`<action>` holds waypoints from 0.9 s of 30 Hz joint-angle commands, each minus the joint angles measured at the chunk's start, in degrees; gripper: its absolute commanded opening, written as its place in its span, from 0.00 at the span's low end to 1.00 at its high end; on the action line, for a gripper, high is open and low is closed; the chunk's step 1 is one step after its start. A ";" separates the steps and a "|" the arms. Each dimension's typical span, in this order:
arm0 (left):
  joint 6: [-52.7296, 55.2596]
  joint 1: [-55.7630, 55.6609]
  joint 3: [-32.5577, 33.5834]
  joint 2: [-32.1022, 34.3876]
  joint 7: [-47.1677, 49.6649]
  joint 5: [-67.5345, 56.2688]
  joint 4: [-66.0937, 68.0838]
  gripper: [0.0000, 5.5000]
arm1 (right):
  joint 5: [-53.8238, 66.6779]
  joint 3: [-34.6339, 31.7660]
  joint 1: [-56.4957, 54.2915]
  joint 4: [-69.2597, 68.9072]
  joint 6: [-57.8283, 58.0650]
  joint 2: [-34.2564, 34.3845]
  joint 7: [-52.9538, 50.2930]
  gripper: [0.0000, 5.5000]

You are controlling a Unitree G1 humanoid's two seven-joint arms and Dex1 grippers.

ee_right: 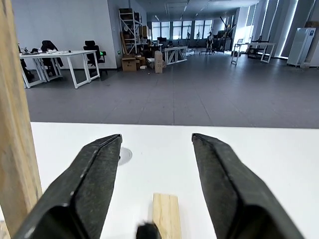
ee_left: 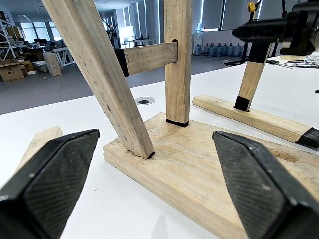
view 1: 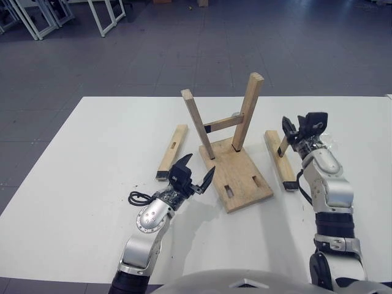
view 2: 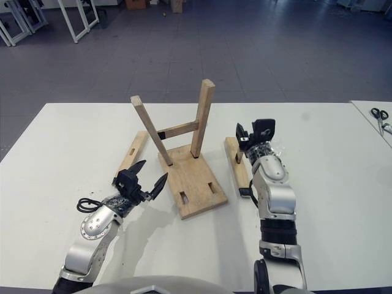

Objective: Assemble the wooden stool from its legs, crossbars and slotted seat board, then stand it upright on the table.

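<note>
The slotted seat board (view 1: 246, 179) lies flat mid-table. Two legs (view 1: 247, 111) stand in it, one leaning, joined by a crossbar (view 1: 224, 123). One loose leg (view 1: 171, 152) lies to its left. Another loose leg (view 1: 280, 162) lies to its right, and a short crossbar (view 1: 283, 147) rises from it. My left gripper (view 1: 199, 166) is open, low over the table at the board's left edge. In the left wrist view the leaning leg's foot (ee_left: 132, 134) lies between its pads. My right gripper (view 1: 300, 127) is open at the upper end of the short crossbar (ee_left: 250, 79).
A black cable loop (view 1: 138, 197) hangs over the white table (view 1: 92, 153) beside my left forearm. Scissors (view 2: 380, 114) rest on a neighbouring table to the right. A round grommet hole (ee_left: 143, 100) sits in the tabletop behind the stool.
</note>
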 commanded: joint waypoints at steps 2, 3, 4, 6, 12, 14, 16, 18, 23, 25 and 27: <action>0.45 -0.75 -0.01 0.05 0.12 0.63 0.49 0.77 | 0.53 -0.90 -8.32 -3.41 5.54 -1.17 -1.83 0.49; 0.45 -0.79 -0.05 0.06 0.11 0.67 0.51 0.77 | 0.31 -0.83 -10.22 -3.11 6.60 -1.24 -2.26 0.49; 0.45 -0.90 -0.09 0.02 0.14 0.73 0.59 0.77 | 0.08 -0.80 -11.79 -2.45 7.28 -1.21 -2.60 0.49; 0.43 -1.14 -0.19 0.00 0.10 0.82 0.76 0.77 | -0.53 -1.19 -14.88 -1.77 5.05 -0.42 -4.04 0.49; -0.05 -1.78 -0.17 -0.34 0.34 1.17 1.50 0.77 | -2.82 0.87 -11.40 16.34 4.09 1.21 -4.28 0.49; -0.09 -2.43 -0.20 -0.45 0.24 1.21 1.85 0.77 | -4.11 0.76 -9.91 25.14 1.35 0.56 -4.08 0.49; -0.09 -2.64 -0.05 -0.52 0.31 1.14 1.89 0.77 | -2.98 -0.82 -11.00 26.43 -1.32 0.52 -3.53 0.49; -0.15 -2.61 0.04 -0.73 0.52 1.04 1.93 0.77 | 0.09 -3.15 -13.06 21.96 -5.67 1.57 -2.64 0.49; -0.36 -2.09 -0.17 -1.46 1.18 1.18 1.82 0.77 | 5.63 -5.62 -14.54 0.72 -4.51 0.27 -2.10 0.56; -0.48 -1.47 -0.27 -1.52 1.34 1.23 1.49 0.77 | 7.44 -6.93 -10.39 -9.27 0.70 -1.27 -3.08 0.63; -0.47 -0.56 -0.08 -1.40 1.45 1.15 1.03 0.77 | 8.66 -7.95 1.16 -19.47 6.66 -1.62 -3.67 0.68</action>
